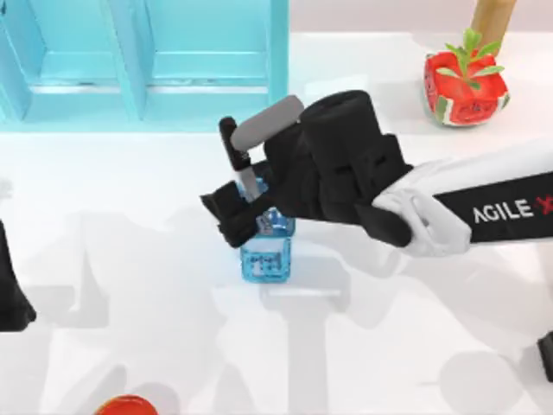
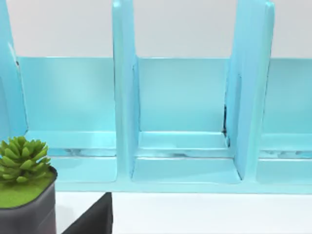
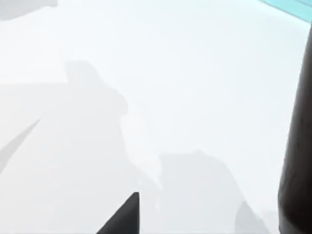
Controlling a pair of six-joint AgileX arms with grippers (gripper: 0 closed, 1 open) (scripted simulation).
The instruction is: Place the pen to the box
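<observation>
Top view looks straight down on white table (image 1: 130, 259). Left wrist view faces turquoise shelf (image 2: 183, 97) close, level. Right wrist view skims tabletop. Shelf (image 1: 155, 60) shared.

We see bright, even lighting in all 3 views. Soft grey shadows of our arms fall across the white table (image 1: 130, 259), overlapping in several directions. The table near the turquoise shelf (image 2: 180, 146) is close to washed out. Shadow edges appear diffuse in places, crisp in others.
</observation>
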